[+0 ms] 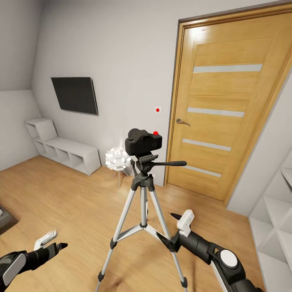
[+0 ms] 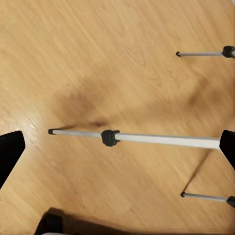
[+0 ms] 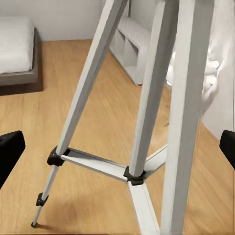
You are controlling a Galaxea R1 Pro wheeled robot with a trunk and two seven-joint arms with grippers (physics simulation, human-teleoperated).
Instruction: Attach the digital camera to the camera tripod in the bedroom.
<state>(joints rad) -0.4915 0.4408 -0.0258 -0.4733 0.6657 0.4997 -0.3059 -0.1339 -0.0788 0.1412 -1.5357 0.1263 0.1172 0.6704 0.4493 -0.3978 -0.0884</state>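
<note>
The black digital camera, with a red dot on top, sits on the pan head of the camera tripod, which stands on the wood floor in front of me. Its side handle points right. My right gripper is open beside the tripod's right leg, apart from it, and holds nothing. The right wrist view looks past its fingers at the silver legs. My left gripper hangs open, low at the left. Under its fingers lies one tripod leg over the floor.
A wooden door with pale stripes stands behind the tripod. A wall TV and low white cube shelves are at the back left, with a white ball lamp near the wall. More white shelves are at the right. A bed lies behind.
</note>
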